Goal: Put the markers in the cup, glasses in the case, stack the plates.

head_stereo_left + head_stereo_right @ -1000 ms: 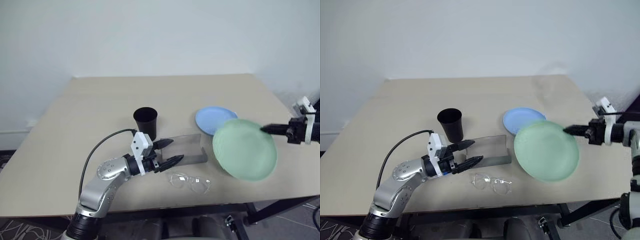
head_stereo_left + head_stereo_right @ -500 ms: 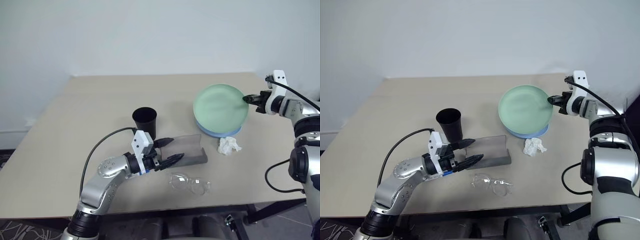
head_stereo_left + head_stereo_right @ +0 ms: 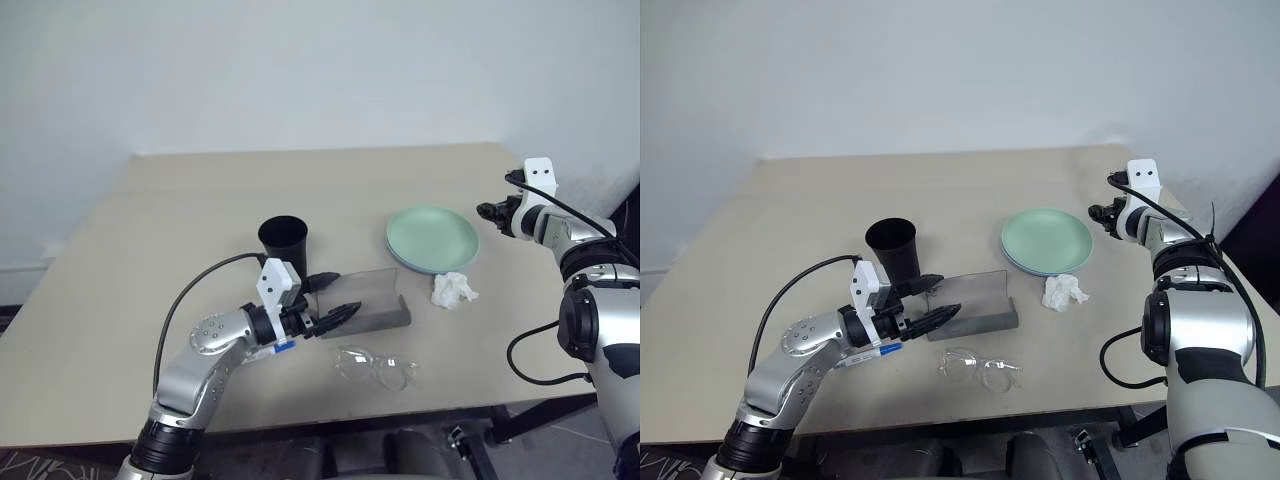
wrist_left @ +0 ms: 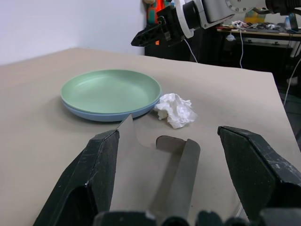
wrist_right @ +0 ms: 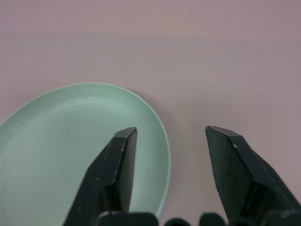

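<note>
Clear plastic is what you handle next: the glasses (image 3: 377,366) lie near the counter's (image 3: 150,250) front edge, just in front of the open case (image 3: 370,305). They look light, slippery and fragile, so pinch the bridge gently. Your left tool (image 3: 333,295) is spread wide at the case. Your right tool (image 5: 170,176), released, hovers beside the mint plate (image 3: 432,236) stacked on the blue.

crumpled white tissue (image 3: 454,290), beige table (image 3: 150,240), white wall (image 3: 300,70)
</note>
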